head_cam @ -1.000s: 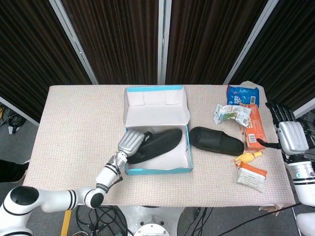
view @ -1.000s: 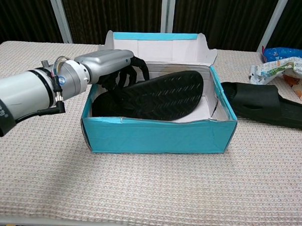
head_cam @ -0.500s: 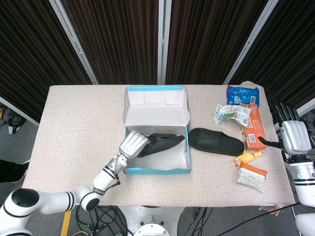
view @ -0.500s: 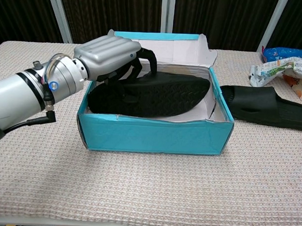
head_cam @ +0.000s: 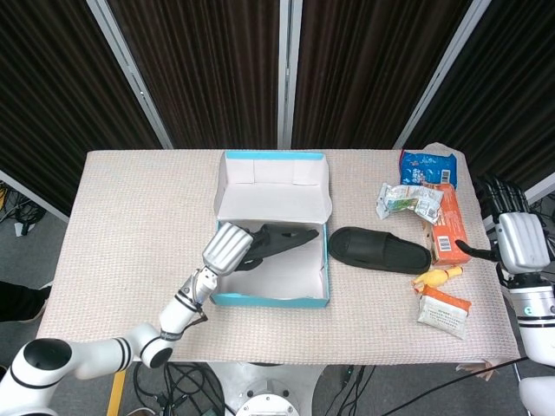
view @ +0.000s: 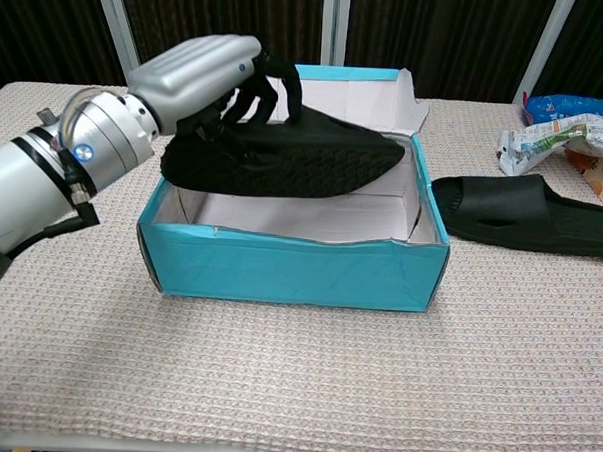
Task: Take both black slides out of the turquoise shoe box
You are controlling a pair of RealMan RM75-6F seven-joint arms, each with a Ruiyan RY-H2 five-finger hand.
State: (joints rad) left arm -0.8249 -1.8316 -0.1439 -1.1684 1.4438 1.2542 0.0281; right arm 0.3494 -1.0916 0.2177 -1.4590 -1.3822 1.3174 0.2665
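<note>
Two robot arms at a cloth-covered table (head_cam: 130,208), seen from head and chest cams. Left hand (view: 203,72) grips one black slide (view: 295,156) by its toe end, fingers (view: 262,94) curled over the upper; the slide hangs just under those fingers, sole turned toward the chest cam, heel pointing away from the hand to the robot's right; it sits above the open turquoise shoe box (view: 290,271), clear of the box floor, roughly level w/ the rim. Box lid stands up behind the fingers; white inside of the box shows beneath the slide.

Second black slide (head_cam: 380,250) lies flat on the table outside the box, just beside the box's right wall, well apart from the left fingers, touching neither hand.

Right hand (head_cam: 520,238) is at the far right table edge, head cam only, back of hand facing up; fingers point away from the robot; can't tell if they're open or closed, nothing seen in them. Near those fingers: an orange carton (head_cam: 447,227), a blue snack bag (head_cam: 427,165), a crumpled wrapper (head_cam: 408,201), a yellow toy (head_cam: 435,277), a white-orange packet (head_cam: 444,312).
</note>
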